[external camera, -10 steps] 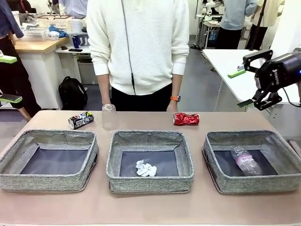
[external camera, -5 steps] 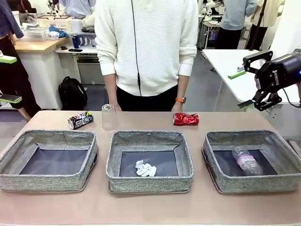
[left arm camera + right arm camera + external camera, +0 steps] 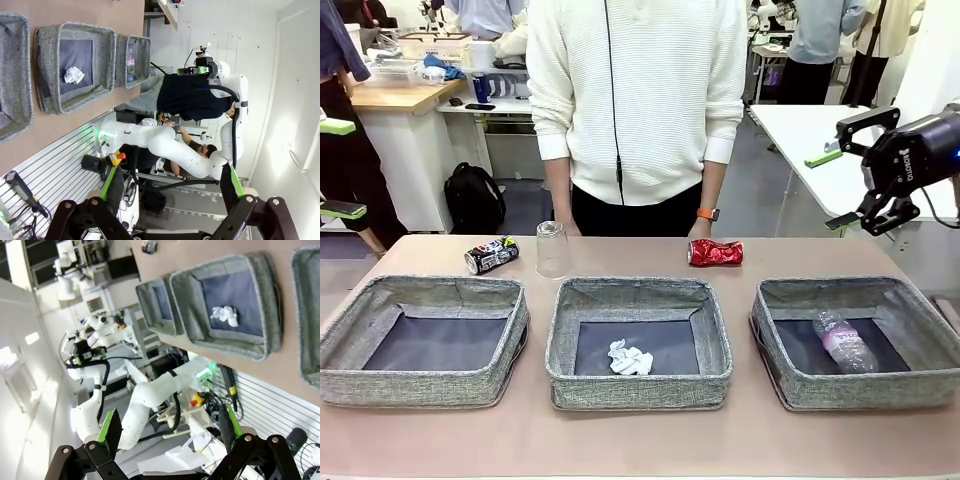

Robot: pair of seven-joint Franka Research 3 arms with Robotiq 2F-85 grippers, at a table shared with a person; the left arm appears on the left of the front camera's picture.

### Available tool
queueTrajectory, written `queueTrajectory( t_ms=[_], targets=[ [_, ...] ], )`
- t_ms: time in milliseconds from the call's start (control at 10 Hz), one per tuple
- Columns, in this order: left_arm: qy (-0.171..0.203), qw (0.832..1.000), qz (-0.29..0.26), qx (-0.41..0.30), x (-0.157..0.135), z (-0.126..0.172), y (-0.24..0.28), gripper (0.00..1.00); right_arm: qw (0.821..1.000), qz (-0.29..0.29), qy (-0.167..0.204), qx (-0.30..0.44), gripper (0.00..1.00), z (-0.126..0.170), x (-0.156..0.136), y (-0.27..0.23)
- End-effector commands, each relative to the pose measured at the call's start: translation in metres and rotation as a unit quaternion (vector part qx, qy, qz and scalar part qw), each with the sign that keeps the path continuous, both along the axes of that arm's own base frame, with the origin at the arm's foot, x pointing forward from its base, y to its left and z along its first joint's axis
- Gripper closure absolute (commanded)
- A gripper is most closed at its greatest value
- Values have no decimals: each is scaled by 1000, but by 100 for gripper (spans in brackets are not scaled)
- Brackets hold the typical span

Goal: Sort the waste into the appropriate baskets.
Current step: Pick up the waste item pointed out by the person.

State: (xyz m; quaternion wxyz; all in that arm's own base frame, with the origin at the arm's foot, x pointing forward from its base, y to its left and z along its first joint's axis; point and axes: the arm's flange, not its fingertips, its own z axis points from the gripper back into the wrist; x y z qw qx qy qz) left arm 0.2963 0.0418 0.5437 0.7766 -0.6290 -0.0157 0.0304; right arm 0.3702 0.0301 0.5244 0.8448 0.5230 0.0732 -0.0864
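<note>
Three grey woven-fabric baskets line the lower frame. A crumpled white paper wad [image 3: 630, 358] lies in the middle basket [image 3: 640, 388], and a clear pink-labelled bottle [image 3: 844, 341] in the right basket [image 3: 860, 390]. Behind them, mid-frame on the brown table [image 3: 620, 440], are a dark printed can [image 3: 491, 255], an upturned clear plastic cup [image 3: 551, 248] and a crushed red can [image 3: 716, 252]. The left gripper [image 3: 334, 168], at the left edge, and the right gripper [image 3: 832, 188], upper right, hang with fingers spread, holding nothing.

Grey woven baskets [image 3: 640, 385], dark bottoms; red can [image 3: 716, 252]; dark can [image 3: 491, 255], perhaps multicoloured print; clear cup [image 3: 551, 248]; pink-labelled clear bottle [image 3: 844, 342]; white paper wad [image 3: 630, 358].
</note>
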Motion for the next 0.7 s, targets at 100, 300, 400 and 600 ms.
queueTrajectory(
  t_ms=[100,300,400,600],
  targets=[
    [-11,1000,-1,-9,1,2,-1,0,1000,11,-11,1,0,0,1,-4],
    [-11,1000,-1,-9,1,2,-1,0,1000,11,-11,1,0,0,1,-4],
    [-11,1000,-1,-9,1,2,-1,0,1000,11,-11,1,0,0,1,-4],
    [-11,1000,-1,-9,1,2,-1,0,1000,11,-11,1,0,0,1,-4]
  ],
)
